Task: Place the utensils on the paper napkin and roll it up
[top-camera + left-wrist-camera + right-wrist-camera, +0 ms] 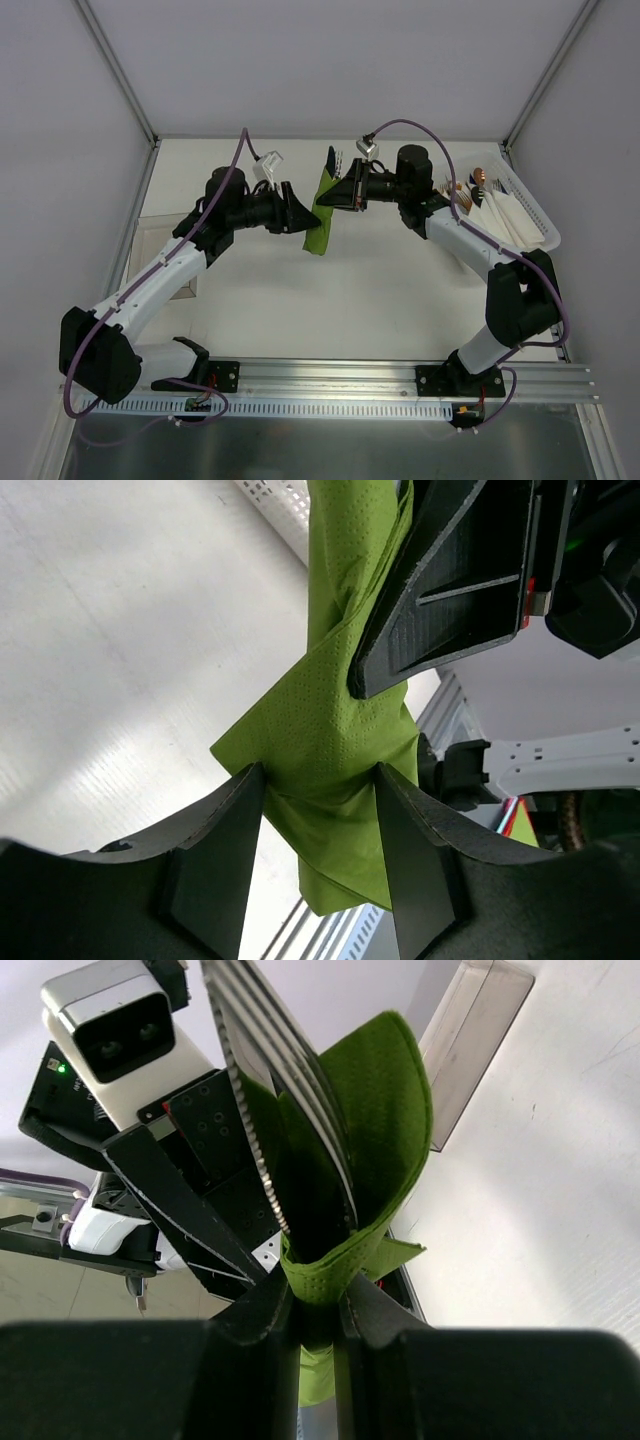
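Closest to the right wrist camera is the right gripper (312, 1305). Its two black fingers (380, 1315) are almost pressed together and pinch the paper napkin (385, 1130) between them. This green sheet is curled into a loose tube. The utensils (290, 1090) sit inside it, and their silvery heads stick out of the open end. I can see fork prongs and a toothed knife edge. Lower on the same tube, the left gripper (320, 780) has its fingers (220, 850) a bit wider apart. The green paper fills the gap and touches both of them, so this gripper squeezes the napkin too. One black finger of the right gripper pushes on the paper just above that spot. From the top camera, the napkin (320, 215) hangs in the air between the two grippers, over the far middle of the white table (300, 290). The left gripper (300, 212) is on its left side and the right gripper (335, 193) is on its right. A white basket (530, 205) sits near the far right corner, well apart from the napkin, with white napkins (505, 215) and copper-tipped cutlery (478, 178) in it. A clear box (478, 1050) lies on the table to the left of the roll.
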`<state>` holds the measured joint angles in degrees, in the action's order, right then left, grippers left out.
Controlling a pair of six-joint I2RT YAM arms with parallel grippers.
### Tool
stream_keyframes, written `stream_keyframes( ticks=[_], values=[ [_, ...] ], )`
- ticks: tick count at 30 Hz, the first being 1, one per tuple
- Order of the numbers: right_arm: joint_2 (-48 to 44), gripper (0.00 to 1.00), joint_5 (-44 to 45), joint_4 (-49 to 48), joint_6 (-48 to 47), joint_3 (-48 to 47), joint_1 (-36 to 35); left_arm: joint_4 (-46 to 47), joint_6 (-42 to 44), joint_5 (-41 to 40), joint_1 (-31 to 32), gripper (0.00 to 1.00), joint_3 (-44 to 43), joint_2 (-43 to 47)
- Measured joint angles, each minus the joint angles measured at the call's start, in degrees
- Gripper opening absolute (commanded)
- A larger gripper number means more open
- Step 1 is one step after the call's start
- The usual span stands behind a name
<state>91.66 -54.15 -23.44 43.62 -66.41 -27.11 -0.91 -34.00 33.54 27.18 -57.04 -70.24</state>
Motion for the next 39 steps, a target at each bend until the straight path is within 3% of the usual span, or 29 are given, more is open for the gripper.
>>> stream_keyframes(
  ticks=[14, 29, 39],
  values=[
    [0.0, 0.0, -0.9, -2.2, 2.0, 0.7, 0.1, 20.2, -13.7, 9.7, -3.3, 0.4, 9.4, 0.0],
    [0.0, 0.0, -1.8, -6.4, 4.3, 1.6, 0.2, 39.2, -26.8, 16.3, -4.4, 0.46, 14.1, -3.5],
    [0.0, 0.0, -2.4, -7.8, 5.3, 1.6, 0.3, 43.9, -29.9, 17.8, -4.4, 0.3, 15.1, -4.5]
  ],
)
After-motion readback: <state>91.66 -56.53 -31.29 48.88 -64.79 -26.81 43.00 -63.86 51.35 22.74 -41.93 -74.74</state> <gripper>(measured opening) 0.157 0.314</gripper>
